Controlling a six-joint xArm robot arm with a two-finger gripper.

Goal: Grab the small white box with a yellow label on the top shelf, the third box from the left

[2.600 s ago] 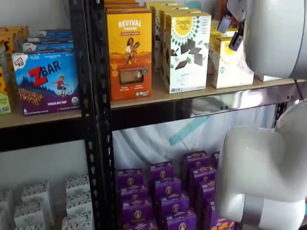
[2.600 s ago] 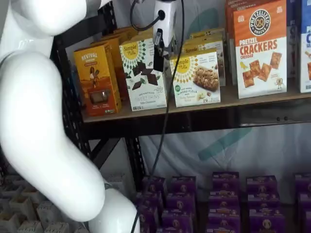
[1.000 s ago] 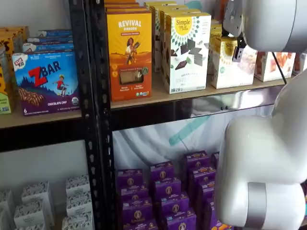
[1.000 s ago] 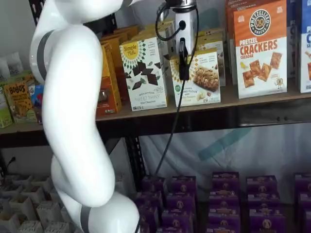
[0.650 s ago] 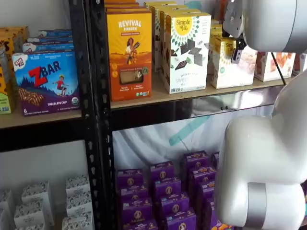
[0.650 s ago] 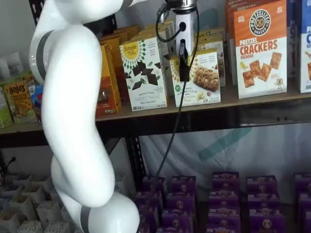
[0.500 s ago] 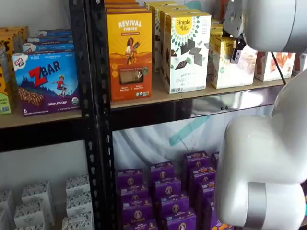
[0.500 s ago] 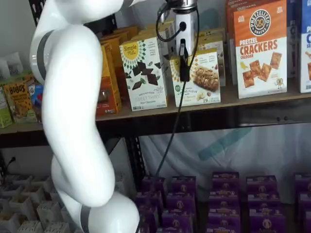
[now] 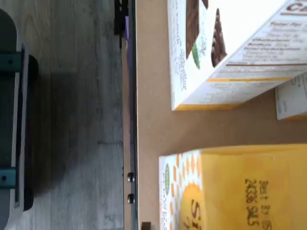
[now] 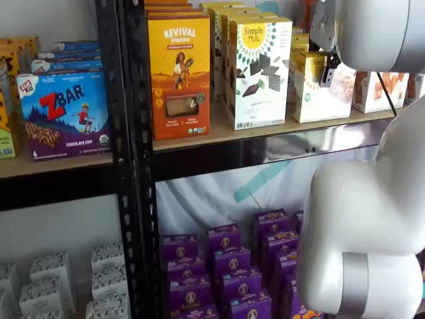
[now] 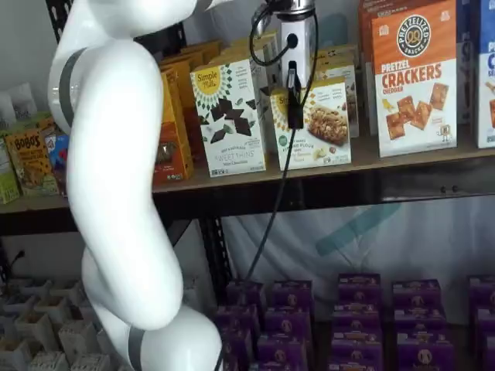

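The small white box [image 11: 325,124] with a yellow round logo stands on the top shelf [image 11: 371,154], right of a taller white carton [image 11: 230,108] with a dark geometric pattern. It shows in both shelf views [image 10: 307,93]. My gripper [image 11: 295,108] hangs in front of the box's left upper edge; in a shelf view [image 10: 326,74] only black fingers show, with no plain gap. In the wrist view the box's mustard-yellow top [image 9: 249,187] fills the near part, with the taller carton [image 9: 225,43] beside it on the tan board [image 9: 148,120].
An orange-yellow Revival carton [image 10: 178,73] stands left of the tall carton. Pretzel cracker boxes [image 11: 414,77] stand to the right. A black rack post [image 10: 129,133] divides off Zbar boxes [image 10: 63,113]. Purple boxes [image 11: 348,309] lie below. My white arm [image 11: 116,193] fills the left.
Since 2.6 s ago the gripper has moved right and a little down, from beside the tall patterned carton to in front of the small white box. In the last second it hardly moves.
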